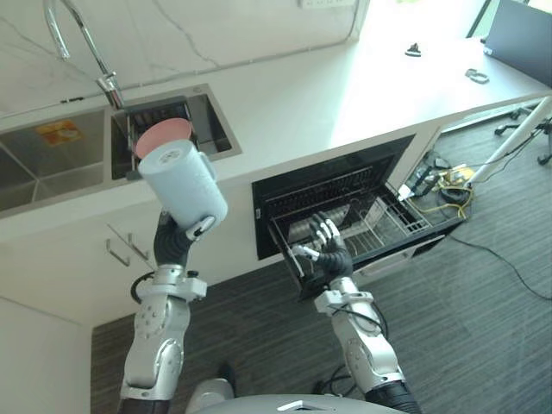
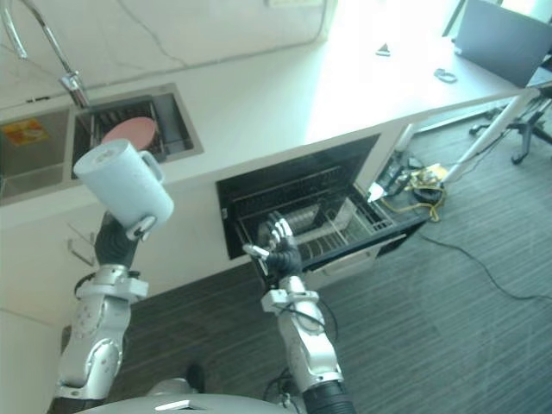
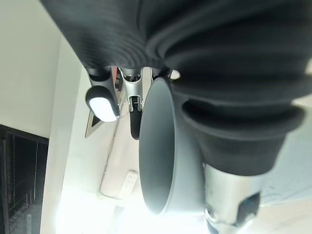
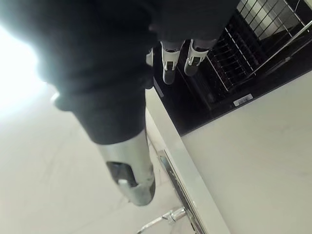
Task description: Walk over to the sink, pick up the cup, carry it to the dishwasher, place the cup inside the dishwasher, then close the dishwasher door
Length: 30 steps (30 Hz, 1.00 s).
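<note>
The cup [image 1: 183,185] is up in the air and tilted, in front of the counter's [image 1: 285,95] front edge and just below the sink [image 1: 220,129]; the left robot hand [image 1: 176,241] grips it low on its body, fingers [image 3: 102,100] and thumb curled round it in the left wrist view; the hold seems to sit near the base with most of the cup leaning out above it, so a jolt while walking could, I judge, let it turn in the grip or slip to the floor [image 1: 483,328]; the dishwasher [image 1: 332,185] is off to the right under the counter, its rack [image 1: 379,220] pulled out above the lowered door [image 1: 397,257]; the right robot hand [image 1: 326,243] hovers over that rack with fingers spread and nothing in it, and could block or bump the cup on the way in; a low carry might clip the counter's front edge or the rack's wire rim; the door would likely jam if the rack is left out.
</note>
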Tool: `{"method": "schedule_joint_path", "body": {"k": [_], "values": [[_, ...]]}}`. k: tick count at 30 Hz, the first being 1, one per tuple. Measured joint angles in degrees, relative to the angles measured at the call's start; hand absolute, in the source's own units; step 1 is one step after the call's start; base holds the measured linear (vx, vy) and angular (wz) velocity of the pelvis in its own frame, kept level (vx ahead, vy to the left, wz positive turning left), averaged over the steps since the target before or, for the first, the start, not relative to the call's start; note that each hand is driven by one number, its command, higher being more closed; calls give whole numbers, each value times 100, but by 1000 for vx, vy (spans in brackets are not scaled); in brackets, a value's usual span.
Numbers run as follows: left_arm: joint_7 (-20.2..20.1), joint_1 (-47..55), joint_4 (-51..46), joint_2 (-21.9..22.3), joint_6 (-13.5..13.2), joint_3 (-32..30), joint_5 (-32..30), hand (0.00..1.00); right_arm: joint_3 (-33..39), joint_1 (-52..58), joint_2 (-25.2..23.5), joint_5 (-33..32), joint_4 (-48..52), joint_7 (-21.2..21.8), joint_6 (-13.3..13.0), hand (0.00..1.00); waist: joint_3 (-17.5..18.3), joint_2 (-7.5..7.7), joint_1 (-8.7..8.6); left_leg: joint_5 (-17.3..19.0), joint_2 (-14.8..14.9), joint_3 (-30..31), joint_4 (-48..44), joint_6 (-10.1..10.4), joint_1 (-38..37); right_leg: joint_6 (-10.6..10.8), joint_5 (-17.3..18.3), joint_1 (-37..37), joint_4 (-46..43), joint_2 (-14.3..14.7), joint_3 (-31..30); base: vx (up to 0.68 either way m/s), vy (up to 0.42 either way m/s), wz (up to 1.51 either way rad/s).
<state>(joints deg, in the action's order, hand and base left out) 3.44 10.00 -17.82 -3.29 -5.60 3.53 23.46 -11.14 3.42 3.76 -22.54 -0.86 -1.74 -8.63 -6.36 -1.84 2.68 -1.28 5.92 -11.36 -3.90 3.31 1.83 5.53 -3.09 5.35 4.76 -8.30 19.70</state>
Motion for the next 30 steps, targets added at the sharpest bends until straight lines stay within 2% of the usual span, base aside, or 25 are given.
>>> {"method": "schedule_joint_path", "body": {"k": [5,8,9,10,12,13,14,15,16,18,20,22,23,24,25,26,28,29,30], "values": [[8,27,292,-13,-223,276,6,100,482,91,55,4,3,14,-52,0,26,-53,-264,57,-85,-156,105,-5,95,141,19,56,-205,-236,335,-26,46,33],[-43,27,369,-1,-336,381,-2,100,831,130,196,-40,-3,30,-119,0,100,-170,-430,8,-140,-612,148,-91,133,309,31,73,-239,-467,567,65,85,36],[-121,24,380,-3,-380,377,-3,100,1009,164,229,-69,-3,17,-132,0,141,-227,-472,-39,-239,-733,218,-148,121,439,9,86,-281,-606,669,58,72,31],[-174,21,380,-3,-400,377,-4,100,1058,187,253,-69,-3,3,-150,0,160,-251,-472,-96,-318,-729,269,-158,109,485,13,87,-313,-681,707,95,126,43],[-372,-6,380,1,-424,379,-8,100,1175,262,263,-66,-9,-31,-177,0,194,-276,-458,-209,-671,-579,478,-314,-16,666,36,128,-434,-993,830,194,220,48],[-501,-5,378,5,-414,379,-18,100,1189,265,259,-73,-30,-138,-177,0,193,-277,-368,-174,-884,-564,491,-396,-76,750,82,115,-698,-1261,853,199,229,36],[-544,16,378,10,-404,379,-25,100,1188,266,260,-79,-30,-208,-176,0,191,-274,-332,-133,-947,-563,493,-456,-107,738,117,50,-918,-1369,834,139,198,25],[-582,40,378,15,-387,378,-60,100,1204,259,249,-88,-30,-280,-177,0,213,-315,-299,-56,-1009,-531,495,-556,-152,592,199,-100,-1381,-1524,830,112,196,27],[-706,41,374,7,-334,344,-151,100,1203,264,198,-135,-32,-483,-190,0,225,-337,-278,89,-1137,-420,491,-707,-285,-130,372,-398,-2425,-1837,937,117,187,32],[-782,98,347,-12,-323,321,-226,100,1196,283,105,-126,-45,-589,-248,0,225,-343,-273,196,-1167,-260,486,-829,-426,-564,197,-584,-3086,-1988,887,158,153,37],[-812,78,278,-115,-308,351,-250,100,1184,318,-176,-54,-18,-733,-361,0,197,-258,-354,318,-1135,45,385,-925,-449,-399,735,-777,-3718,-1685,506,138,68,68],[-906,12,281,-278,-297,401,-352,100,1185,447,-378,-62,0,-859,-405,0,163,-23,-409,340,-1117,384,315,-939,-402,-85,1434,-954,-3714,-792,54,113,17,92],[-907,18,284,-296,-296,439,-359,100,1191,491,-372,-65,0,-862,-409,0,172,42,-382,339,-1118,429,309,-939,-426,-47,1536,-959,-3594,-578,56,156,17,60],[-872,20,310,-329,-292,477,-394,100,1211,563,-370,-66,0,-838,-425,0,154,74,-334,317,-1127,498,310,-976,-476,-67,1681,-998,-3264,-185,50,180,19,29],[-811,17,332,-351,-280,539,-406,100,1234,578,-366,-69,1,-812,-457,0,159,95,-332,337,-1141,541,306,-956,-516,-111,1720,-1067,-2930,148,-23,177,16,23],[-759,10,332,-346,-272,589,-412,100,1243,580,-359,-70,6,-788,-504,0,162,98,-341,347,-1147,580,307,-942,-525,-138,1701,-1120,-2765,291,-80,160,-1,26],[-747,-47,337,-333,-253,802,-462,100,1297,741,-350,-135,210,-705,-638,0,121,48,-416,418,-1180,826,295,-953,-574,-408,1514,-1325,-2353,674,-526,167,-19,48],[-787,-37,337,-330,-255,850,-479,100,1300,818,-355,-177,284,-712,-672,0,119,68,-430,456,-1233,902,257,-952,-583,-509,1385,-1315,-2251,668,-648,166,-16,66],[-888,-13,363,-270,-257,929,-520,100,1314,958,-342,-187,373,-724,-751,0,93,96,-448,625,-1298,1022,105,-950,-629,-703,1115,-1202,-2251,600,-640,225,-19,46]]}}
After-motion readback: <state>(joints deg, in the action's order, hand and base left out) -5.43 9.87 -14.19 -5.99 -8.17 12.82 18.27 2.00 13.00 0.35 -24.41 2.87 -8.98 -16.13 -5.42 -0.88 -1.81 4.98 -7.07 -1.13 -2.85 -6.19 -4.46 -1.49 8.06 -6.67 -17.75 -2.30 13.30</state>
